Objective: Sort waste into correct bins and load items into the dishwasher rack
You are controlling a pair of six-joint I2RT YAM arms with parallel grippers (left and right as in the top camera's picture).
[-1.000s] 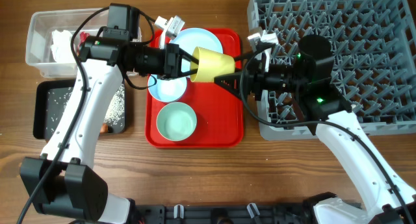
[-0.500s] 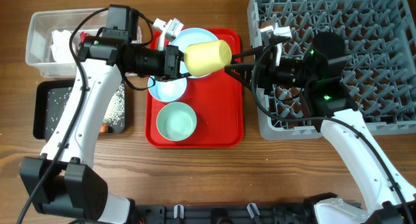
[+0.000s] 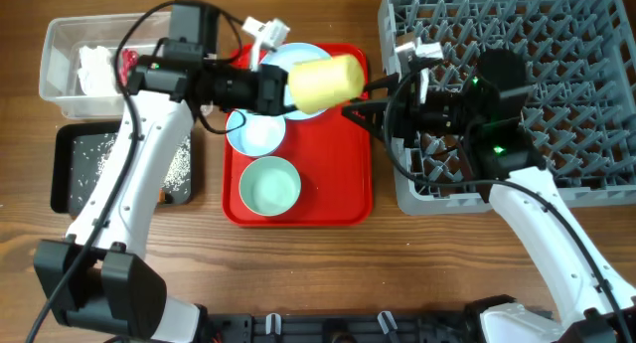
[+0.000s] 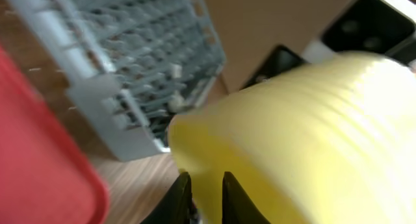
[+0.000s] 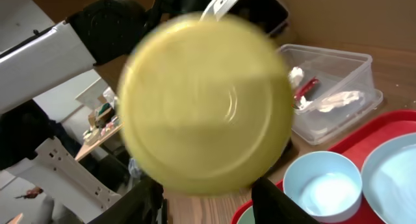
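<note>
At the upper left, the clear tub [image 3: 60,85] keeps the tissues [image 3: 94,65], and the black tray [image 3: 70,184] below it keeps the grains [image 3: 177,164]. In the upper middle, our left gripper [image 3: 282,89] pinches the rim of the yellow cup [image 3: 326,79] with narrow fingers and holds it sideways over the red tray [image 3: 348,199]. We judge this is a handover: the right gripper [image 3: 358,102] faces the cup's base with its fingers [image 5: 144,203] partly closed, because the rack [image 3: 556,45] stands on its side.

My left hand [image 4: 207,201] is clamped on the yellow cup [image 4: 305,139], its wall pinched between both fingers [image 4: 179,201]. The cup is blurred and fills the right side. Red tray [image 4: 45,165] edge near left, grey rack [image 4: 123,62] far left on the table [image 4: 140,178].
</note>
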